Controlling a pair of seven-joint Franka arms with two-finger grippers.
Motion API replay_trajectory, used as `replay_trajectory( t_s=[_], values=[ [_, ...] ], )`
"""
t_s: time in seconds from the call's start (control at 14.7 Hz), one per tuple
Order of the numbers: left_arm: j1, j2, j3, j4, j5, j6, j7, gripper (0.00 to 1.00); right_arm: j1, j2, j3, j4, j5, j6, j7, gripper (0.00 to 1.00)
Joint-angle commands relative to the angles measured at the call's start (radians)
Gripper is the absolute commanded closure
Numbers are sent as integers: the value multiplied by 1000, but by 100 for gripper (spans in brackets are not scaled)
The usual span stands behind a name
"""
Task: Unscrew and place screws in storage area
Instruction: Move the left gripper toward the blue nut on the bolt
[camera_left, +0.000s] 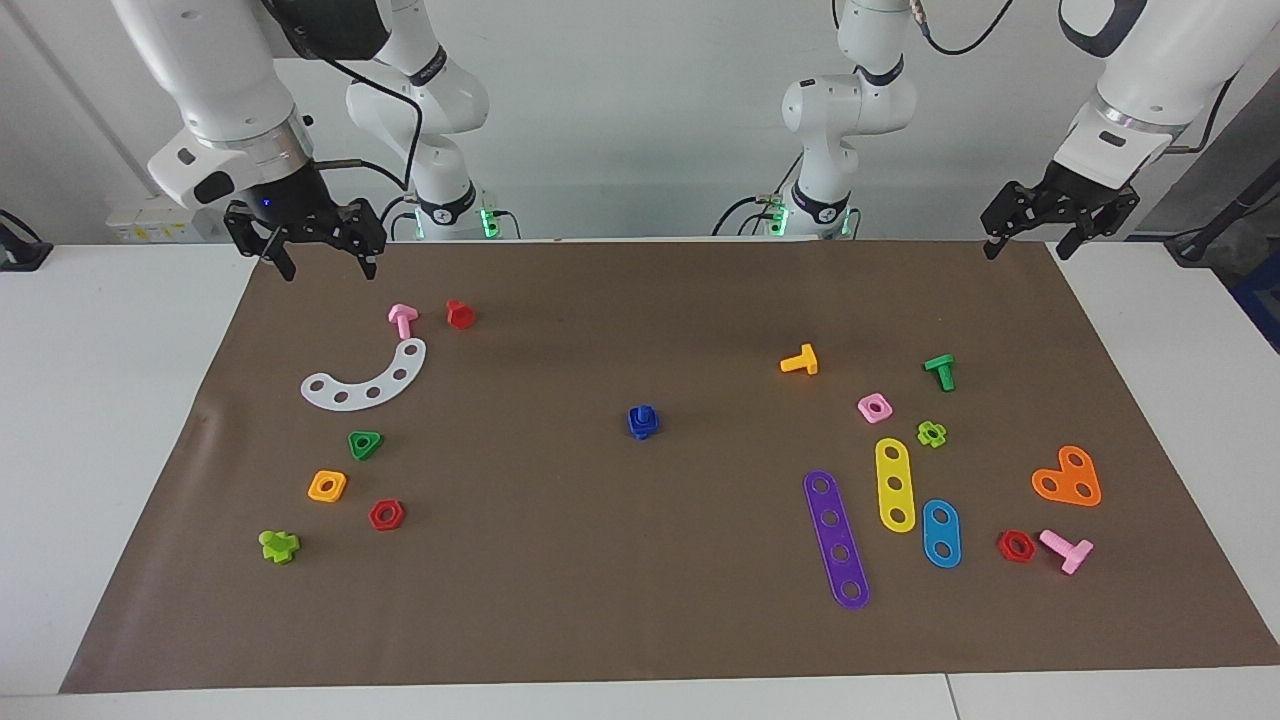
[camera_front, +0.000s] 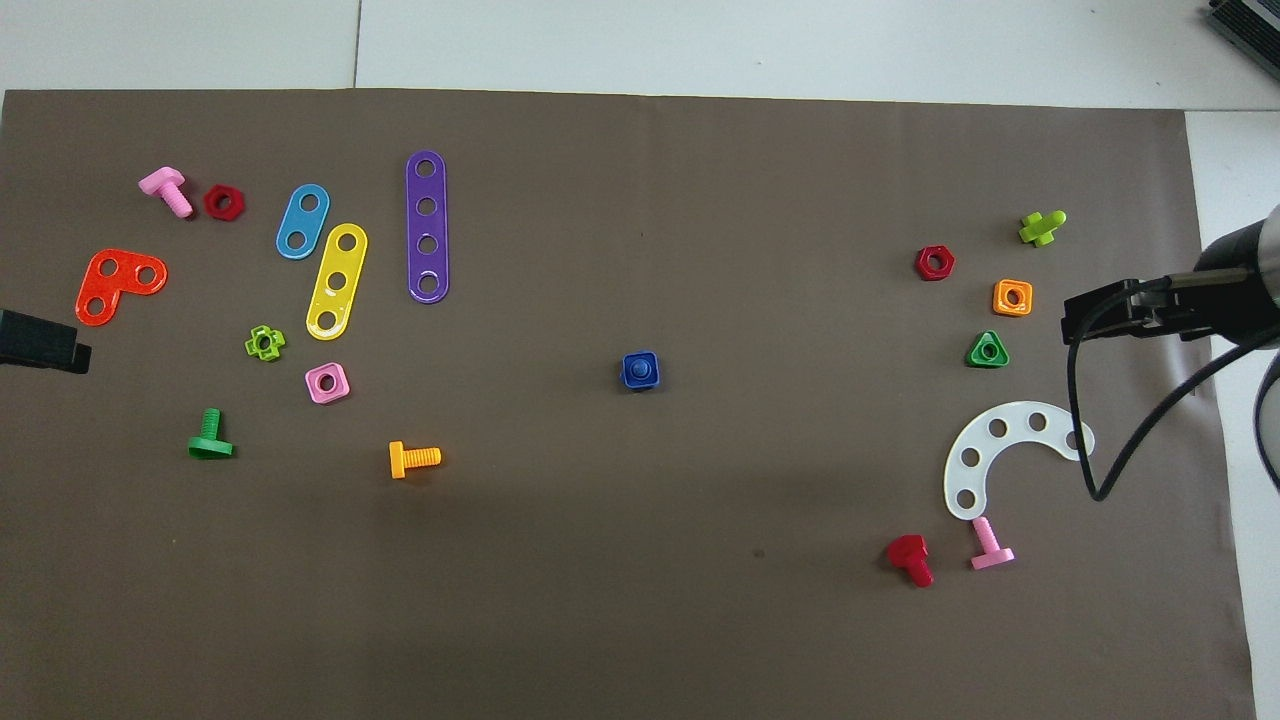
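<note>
The right claw (camera_left: 318, 250) hangs with its two fingers spread apart and nothing between them, high over the brown mat (camera_left: 640, 620) at the right arm's end of the worktop (camera_left: 100, 420). The left claw (camera_left: 1040, 228) hangs likewise spread and empty high over the mat at the left arm's end. Nearer the robots than the right claw lie one pink plastic bolt (camera_left: 402, 319) and one red plastic bolt (camera_left: 459, 313), beside a white curved plastic strip with five holes (camera_left: 367, 379). Farther from the robots sit one green triangular nut (camera_left: 365, 444), one orange square nut (camera_left: 327, 486), one red hexagonal nut (camera_left: 386, 515) and one lime cross-headed bolt (camera_left: 279, 545). In the middle of the mat, well apart from both claws, stands the dark blue plastic bolt with its blue square nut threaded on (camera_left: 643, 421). Toward the left arm's end lie three bolts, orange (camera_left: 800, 361), green (camera_left: 940, 371) and pink (camera_left: 1067, 549); three nuts, pink square (camera_left: 874, 407), lime flower-shaped (camera_left: 931, 433) and red hexagonal (camera_left: 1016, 546); and four flat plates, purple (camera_left: 837, 539), yellow (camera_left: 895, 484), light blue (camera_left: 941, 533) and an orange angled one (camera_left: 1068, 478).
</note>
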Motion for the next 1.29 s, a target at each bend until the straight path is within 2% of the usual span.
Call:
replay_trajectory(
  t_s=[0.0,0.27,0.75,1.02,1.23],
  values=[
    [14,-38,-5,-40,-6,-11,7,0,-7,-25,4,-31,5,13,-24,0],
    [-12,-40,-26,-75,-6,121,-5,0,-7,-25,4,-31,5,13,-24,0],
    [-205,-30,-28,-162,-6,266,-238,1,-7,-25,4,-31,5,13,-24,0],
    [-310,20,-28,-172,-4,328,-376,1,-7,-25,4,-31,5,13,-22,0],
    [-397,95,-28,-159,0,395,-542,2,-7,-27,4,-31,5,13,-22,0]
  ],
)
